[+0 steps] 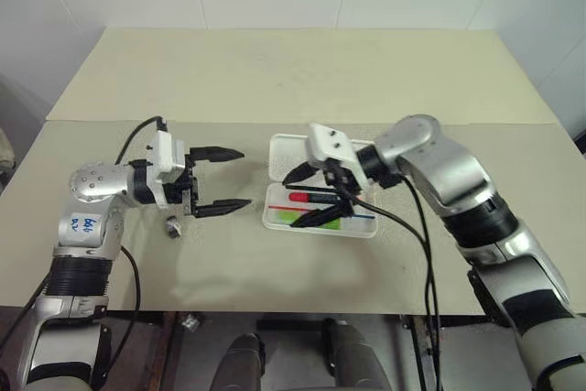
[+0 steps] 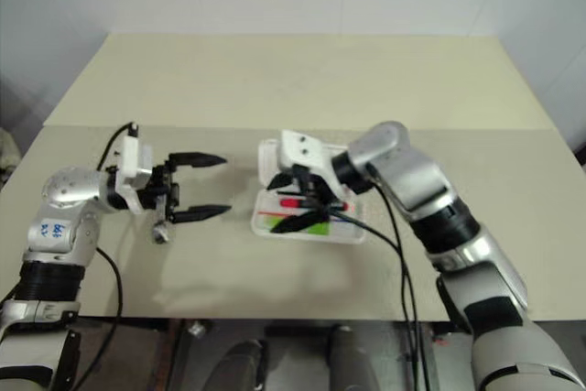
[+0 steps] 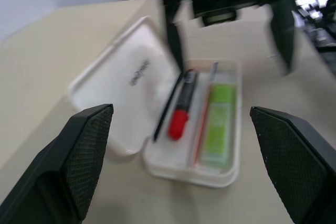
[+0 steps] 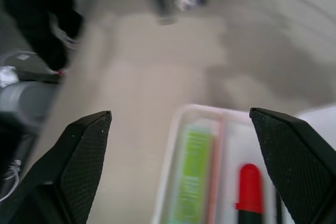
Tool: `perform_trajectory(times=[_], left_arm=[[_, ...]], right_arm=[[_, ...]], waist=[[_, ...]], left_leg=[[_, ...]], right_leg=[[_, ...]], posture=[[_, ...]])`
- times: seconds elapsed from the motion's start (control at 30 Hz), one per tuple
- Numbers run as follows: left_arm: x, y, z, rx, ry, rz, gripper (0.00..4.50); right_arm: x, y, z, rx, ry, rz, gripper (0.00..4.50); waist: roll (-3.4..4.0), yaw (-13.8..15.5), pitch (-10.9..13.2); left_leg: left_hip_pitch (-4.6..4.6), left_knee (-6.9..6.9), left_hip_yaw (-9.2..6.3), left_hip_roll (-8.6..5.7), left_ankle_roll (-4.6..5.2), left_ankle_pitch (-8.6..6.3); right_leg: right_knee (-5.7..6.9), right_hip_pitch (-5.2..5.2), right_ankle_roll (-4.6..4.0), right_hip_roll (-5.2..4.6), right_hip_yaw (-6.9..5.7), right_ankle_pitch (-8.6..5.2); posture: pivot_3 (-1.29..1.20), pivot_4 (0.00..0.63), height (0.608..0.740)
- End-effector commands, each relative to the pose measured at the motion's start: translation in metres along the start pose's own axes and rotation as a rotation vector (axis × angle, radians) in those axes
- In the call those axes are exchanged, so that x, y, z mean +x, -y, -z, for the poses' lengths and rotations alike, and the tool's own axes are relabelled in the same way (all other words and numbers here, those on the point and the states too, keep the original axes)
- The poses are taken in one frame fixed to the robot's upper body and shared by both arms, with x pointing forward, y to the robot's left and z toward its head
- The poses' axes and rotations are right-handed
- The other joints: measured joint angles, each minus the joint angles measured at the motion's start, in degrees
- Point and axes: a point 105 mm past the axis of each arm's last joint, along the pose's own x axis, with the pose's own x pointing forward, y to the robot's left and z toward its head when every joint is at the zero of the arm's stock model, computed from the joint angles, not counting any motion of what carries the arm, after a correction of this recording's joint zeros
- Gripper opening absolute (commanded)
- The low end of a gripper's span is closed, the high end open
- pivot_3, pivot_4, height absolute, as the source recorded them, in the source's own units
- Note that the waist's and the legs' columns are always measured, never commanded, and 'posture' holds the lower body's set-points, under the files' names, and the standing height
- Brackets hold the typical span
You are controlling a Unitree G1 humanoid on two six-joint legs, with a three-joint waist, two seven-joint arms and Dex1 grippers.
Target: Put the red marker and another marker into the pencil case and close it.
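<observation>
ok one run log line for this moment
red marker in pencil case | flat green pack in | lid open | right gripper open above | left gripper open

Beige table (image 1: 302,70) bears the open pencil case (image 1: 284,153) and a small metal piece (image 1: 172,225)

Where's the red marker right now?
The red marker lies inside the open pencil case, near the flat green pack, under the open right claw.

You see two silver arms with black joint bands, each ending in a white wrist block and black cross-hatched fingers (image 3: 86,161). Black cables loop from both wrists. The left arm (image 1: 87,217) bears a white label with blue handwriting.
</observation>
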Motion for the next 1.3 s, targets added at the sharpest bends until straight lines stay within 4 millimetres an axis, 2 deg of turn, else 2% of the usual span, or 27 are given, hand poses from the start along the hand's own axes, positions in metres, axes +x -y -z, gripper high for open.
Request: perform_trajectory(times=[0.03, 0.2, 0.3, 0.4, 0.47, 0.6, 0.73, 0.87, 1.0, 1.07, 1.2, 1.3], left_arm=[[-0.014, 0.000, -0.009, 0.054, -0.063, -0.067, 4.50], [-0.032, 0.006, -0.010, 0.023, -0.132, -0.185, 4.50], [-0.046, 0.003, -0.014, 0.028, -0.163, -0.352, 4.50], [-0.050, 0.014, -0.019, -0.011, -0.179, -0.497, 4.50], [-0.053, 0.022, -0.017, -0.053, -0.212, -0.576, 4.50], [-0.066, 0.021, -0.011, -0.149, -0.267, -0.781, 4.50], [-0.065, 0.027, -0.008, -0.262, -0.284, -0.911, 4.50], [-0.055, 0.041, 0.001, -0.372, -0.304, -0.998, 4.50], [-0.054, 0.054, 0.013, -0.490, -0.325, -1.184, 4.50], [-0.056, 0.058, 0.017, -0.508, -0.355, -1.229, 4.50], [-0.075, 0.068, 0.035, -0.534, -0.496, -1.369, 4.50], [-0.076, 0.072, 0.041, -0.562, -0.529, -1.395, 4.50]], right_arm=[[-0.024, -0.008, -0.016, -0.102, 0.124, -0.001, 4.46], [-0.046, -0.014, -0.019, -0.151, 0.251, 0.011, 4.46], [-0.060, -0.015, -0.016, -0.161, 0.300, 0.042, 4.46], [-0.079, -0.013, 0.006, -0.116, 0.302, 0.121, 4.46], [-0.089, -0.013, 0.011, -0.087, 0.354, 0.160, 4.46], [-0.096, -0.007, 0.008, -0.036, 0.426, 0.212, 4.46], [-0.103, -0.003, 0.007, -0.010, 0.466, 0.249, 4.46], [-0.110, -0.002, 0.016, 0.019, 0.466, 0.279, 4.46], [-0.109, -0.005, 0.027, 0.024, 0.435, 0.288, 4.46], [-0.109, -0.004, 0.027, 0.025, 0.442, 0.295, 4.46], [-0.106, -0.007, 0.027, 0.034, 0.454, 0.294, 4.46], [-0.106, -0.009, 0.027, 0.037, 0.457, 0.302, 4.46]], waist=[[0.00, -0.3, 0.0], [-0.04, -0.4, 0.0], [-0.05, -0.2, 0.0], [-0.06, -0.1, 0.0], [-0.06, 0.1, 0.0], [-0.08, 0.1, 0.1], [-0.10, 0.0, 0.1], [-0.13, 0.1, 0.1], [-0.17, 0.1, 0.1], [-0.23, 0.1, 0.1], [-0.25, 0.1, 0.1], [-0.26, 0.1, 0.1]], left_leg=[[0.00, 0.00, 0.01, 0.01, 0.00, 0.00], [0.04, -0.03, 0.01, 0.09, 0.01, -0.01], [0.06, -0.01, 0.01, 0.10, 0.01, -0.01], [0.12, -0.01, 0.01, 0.12, 0.00, -0.02], [0.16, -0.02, 0.01, 0.12, 0.01, -0.05], [0.20, 0.04, 0.00, 0.11, 0.01, -0.07], [0.35, 0.08, -0.01, 0.12, 0.01, -0.07], [0.42, 0.07, 0.00, 0.11, 0.00, -0.06], [0.40, 0.09, 0.00, 0.11, -0.02, -0.06], [0.40, 0.12, 0.00, 0.09, -0.03, -0.06], [0.49, 0.09, 0.00, 0.18, -0.05, -0.05], [0.51, 0.11, 0.00, 0.22, -0.07, -0.05]], right_leg=[[0.00, -0.01, 0.01, 0.00, 0.02, 0.00], [0.04, -0.01, -0.02, 0.06, 0.02, -0.01], [0.06, 0.02, -0.03, 0.06, 0.02, 0.00], [-0.01, 0.12, -0.05, 0.06, 0.01, 0.00], [-0.15, 0.24, -0.04, 0.05, 0.01, 0.00], [-0.14, 0.33, -0.04, 0.05, 0.00, 0.02], [-0.11, 0.48, -0.07, 0.10, 0.00, 0.05], [-0.10, 0.54, -0.07, 0.11, 0.01, 0.05], [-0.13, 0.55, -0.07, 0.12, 0.02, 0.06], [-0.16, 0.58, -0.03, 0.12, 0.03, 0.08], [-0.14, 0.59, -0.16, 0.26, 0.04, 0.08], [-0.16, 0.63, -0.21, 0.31, 0.05, 0.06]], posture=[[0.00, 0.150, 0.740], [0.00, 0.150, 0.740], [0.00, 0.150, 0.740], [0.00, 0.150, 0.740], [0.00, 0.150, 0.740], [0.00, 0.150, 0.740], [0.00, 0.150, 0.740], [0.00, 0.150, 0.740], [0.00, 0.150, 0.740], [0.00, 0.150, 0.740], [0.00, 0.150, 0.740], [0.00, 0.150, 0.740]])
